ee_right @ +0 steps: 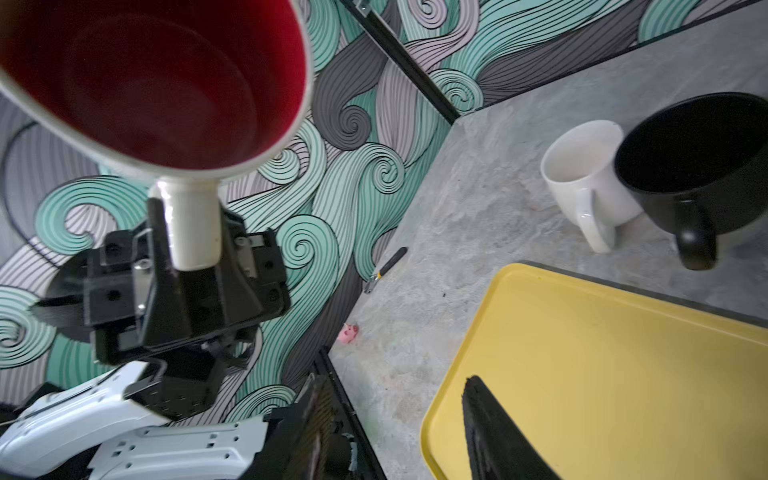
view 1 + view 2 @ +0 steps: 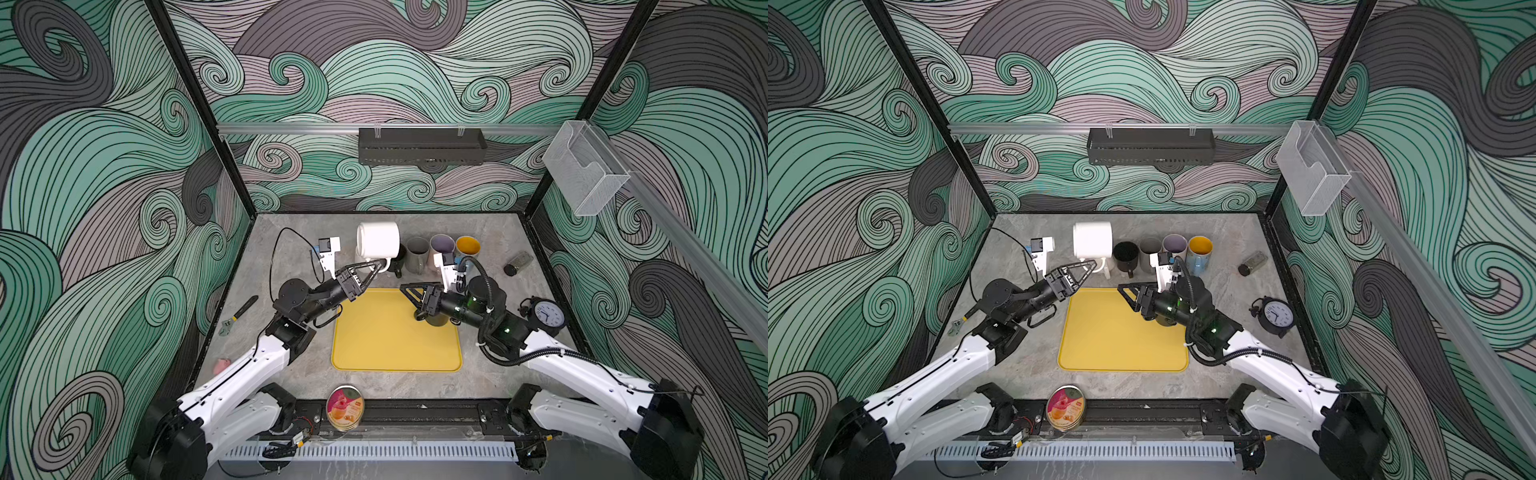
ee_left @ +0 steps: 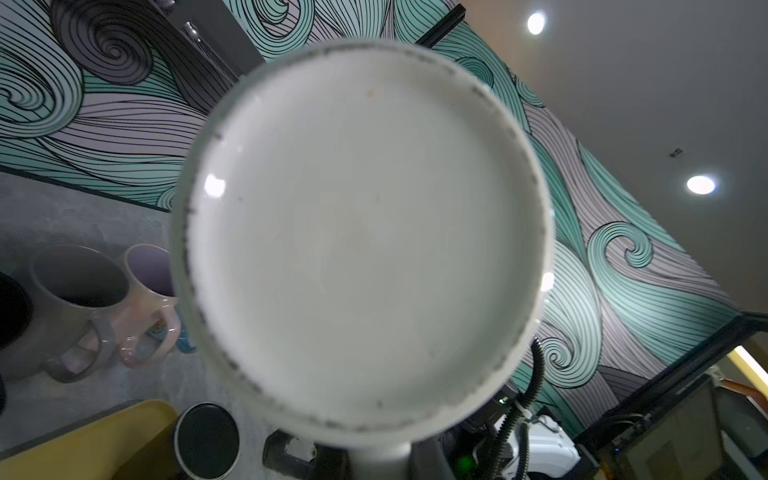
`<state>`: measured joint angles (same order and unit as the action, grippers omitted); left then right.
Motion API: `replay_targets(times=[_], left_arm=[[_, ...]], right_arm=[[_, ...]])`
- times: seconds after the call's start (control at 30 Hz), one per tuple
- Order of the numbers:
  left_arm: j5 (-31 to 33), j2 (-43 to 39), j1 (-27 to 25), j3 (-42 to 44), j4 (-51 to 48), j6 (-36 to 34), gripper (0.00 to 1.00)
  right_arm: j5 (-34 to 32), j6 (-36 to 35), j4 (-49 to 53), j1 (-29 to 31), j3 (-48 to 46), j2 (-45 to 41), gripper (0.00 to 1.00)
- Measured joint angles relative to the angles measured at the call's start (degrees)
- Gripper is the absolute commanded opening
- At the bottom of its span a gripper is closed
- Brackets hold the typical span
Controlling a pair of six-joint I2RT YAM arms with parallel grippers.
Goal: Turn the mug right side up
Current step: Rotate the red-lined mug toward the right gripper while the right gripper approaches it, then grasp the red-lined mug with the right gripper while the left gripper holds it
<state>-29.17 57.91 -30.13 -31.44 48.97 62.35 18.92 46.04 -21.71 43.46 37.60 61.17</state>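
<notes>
The mug (image 2: 378,241) (image 2: 1093,239) is white outside and dark red inside (image 1: 153,83). It hangs in the air over the back of the table, tipped onto its side. My left gripper (image 2: 376,265) (image 2: 1090,264) (image 1: 193,249) is shut on the mug's handle (image 1: 193,224). The mug's base (image 3: 365,232) fills the left wrist view. The right gripper (image 2: 405,289) (image 2: 1123,289) (image 1: 399,424) hovers open over the far edge of the yellow tray (image 2: 386,345), nothing between its fingers.
Along the back stand a white mug (image 1: 582,178), a black mug (image 2: 1126,253), a grey mug (image 2: 417,251), a lilac one (image 2: 441,245) and a yellow-lined one (image 2: 468,246). A dark mug (image 2: 436,321) sits under the right wrist. Jar (image 2: 517,262), clock (image 2: 548,313), wrench (image 2: 239,316), tin (image 2: 345,408).
</notes>
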Motion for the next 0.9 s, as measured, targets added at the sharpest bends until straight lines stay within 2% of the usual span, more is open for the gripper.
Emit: replay_targets(times=[0.13,0.27,0.6,0.9], left_arm=[[-3.19,2.25,0.11,0.2,6.71,5.44,0.0],[-7.21,2.67,0.11,-0.44,9.33,7.45,0.0],[-10.86,2.27,0.11,-0.55,9.11,7.23,0.0],[-11.5,1.03,-0.76,-0.55,6.75,3.93,0.0]], right_arm=[[3.8,2.67,-6.62,0.0,0.31,1.22,0.53],[5.57,4.17,-10.51,-0.02,1.57,1.88,0.5],[7.5,6.78,-18.05,-0.09,2.99,2.86,0.45],[8.26,7.5,-18.86,-0.09,4.59,3.76,0.33]])
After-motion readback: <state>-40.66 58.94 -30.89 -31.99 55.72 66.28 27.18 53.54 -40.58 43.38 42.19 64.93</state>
